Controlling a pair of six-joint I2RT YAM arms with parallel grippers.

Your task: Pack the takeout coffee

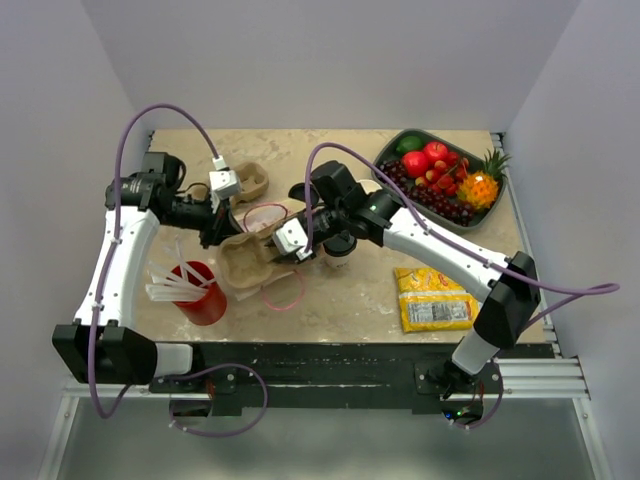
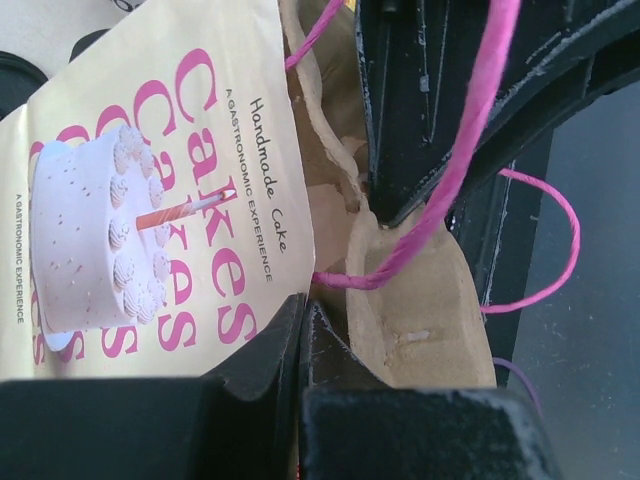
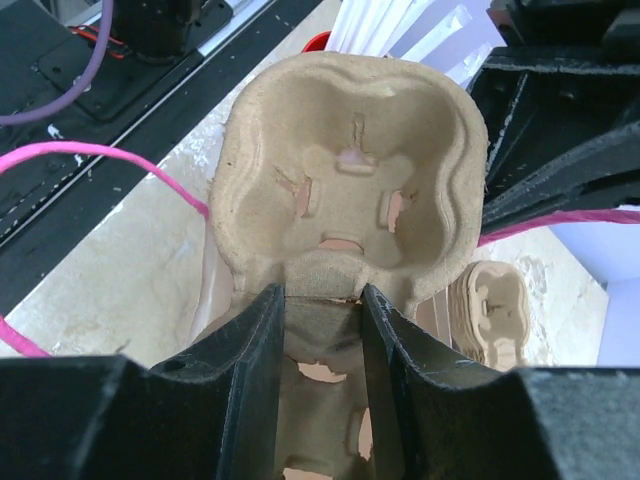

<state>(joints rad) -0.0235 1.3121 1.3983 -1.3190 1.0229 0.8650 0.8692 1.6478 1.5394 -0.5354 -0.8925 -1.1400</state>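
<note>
Your right gripper (image 3: 322, 298) is clamped on the middle ridge of the pulp cup carrier (image 3: 350, 110). Your left gripper (image 2: 305, 325) is pressed together at the edge of the cake bag (image 2: 230, 150) — a pinch on the paper isn't clear. The takeout coffee (image 1: 338, 254) stands just right of the carrier, under the right arm (image 1: 440, 250).

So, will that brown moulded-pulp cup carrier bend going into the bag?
Probably light and fairly stiff: the brown moulded-pulp cup carrier holds its shape, pinched at its centre ridge by the right fingers. Its thin rim may crumple against the cake-printed paper bag.
</note>
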